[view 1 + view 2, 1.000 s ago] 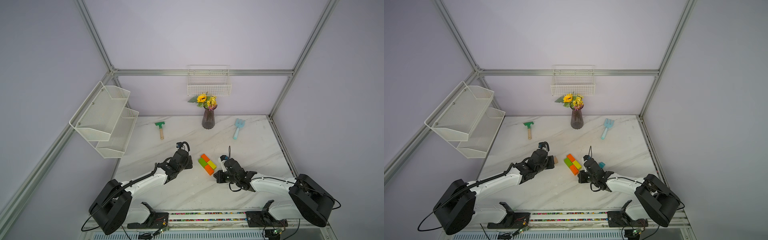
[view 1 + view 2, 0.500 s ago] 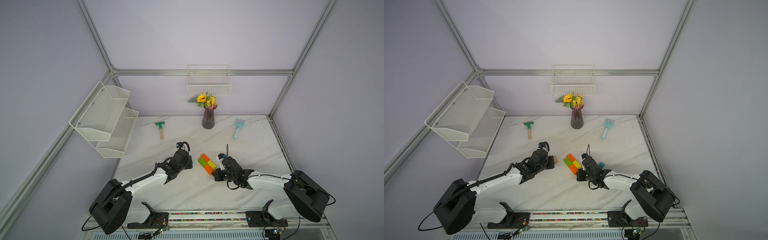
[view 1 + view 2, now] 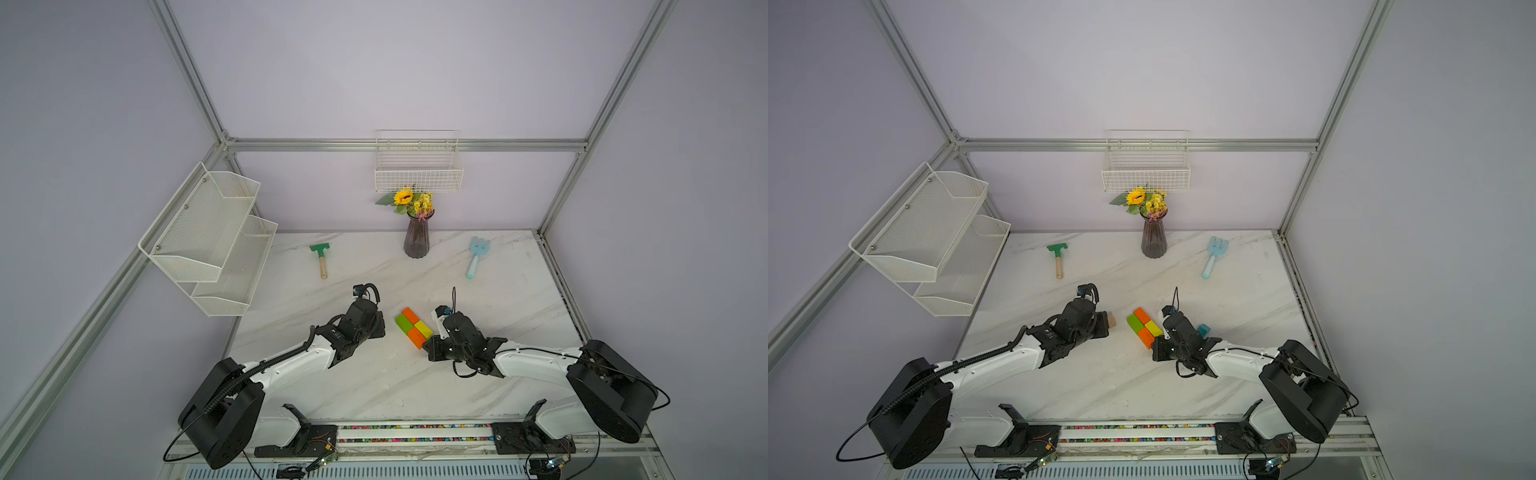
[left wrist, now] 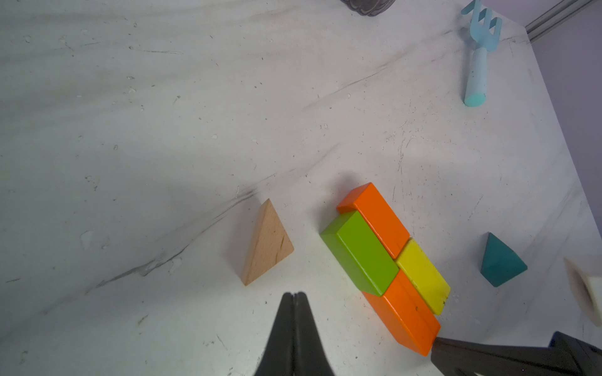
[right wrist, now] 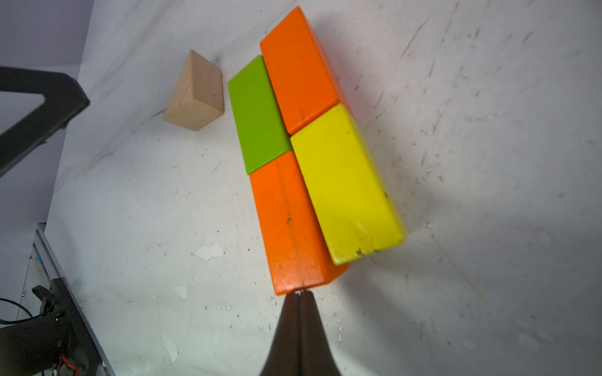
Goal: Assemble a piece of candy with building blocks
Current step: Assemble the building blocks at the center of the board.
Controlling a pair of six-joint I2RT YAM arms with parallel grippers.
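The left gripper [image 4: 294, 294], jaws pressed together and empty, sits just short of the tan triangle [image 4: 267, 244]. The block rectangle [image 4: 366, 254] of green, yellow and orange lies next. The right gripper [image 5: 298, 294], also closed on nothing, touches its orange end block [image 5: 286, 221]; the teal triangle [image 4: 501, 260] lies apart.

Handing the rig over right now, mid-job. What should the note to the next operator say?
Left gripper: shut, empty, near the tan triangle.
Right gripper: shut, empty, tip against the end of one orange block.
Done: that block, the other orange block, the green block and the yellow block lie together as a rectangle, rows slightly staggered.
Left: square the rows, then join the tan triangle and the teal triangle, both lying apart from it.
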